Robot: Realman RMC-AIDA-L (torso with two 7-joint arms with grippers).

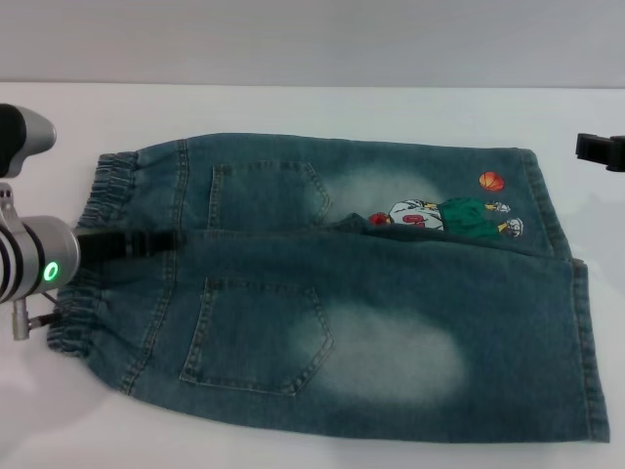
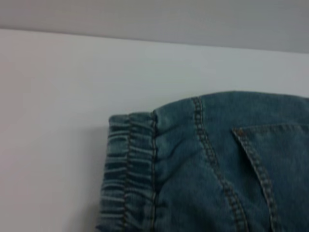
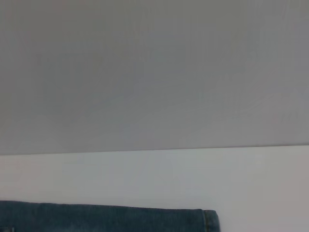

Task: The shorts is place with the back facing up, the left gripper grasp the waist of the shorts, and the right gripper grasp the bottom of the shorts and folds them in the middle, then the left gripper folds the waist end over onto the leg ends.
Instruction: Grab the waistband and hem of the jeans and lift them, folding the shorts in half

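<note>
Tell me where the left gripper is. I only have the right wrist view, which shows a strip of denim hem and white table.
Observer: In the head view, the left gripper lies over the middle of the waist of the shorts, pointing along the centre seam.
Operator: Are the shorts folded yet?
Observer: No. The shorts lie flat and unfolded, with both back pockets facing up.
Operator: And my right gripper?
Observer: The right gripper is off the denim. It is over the table, just beyond the hem of the leg with the cartoon print.
</note>
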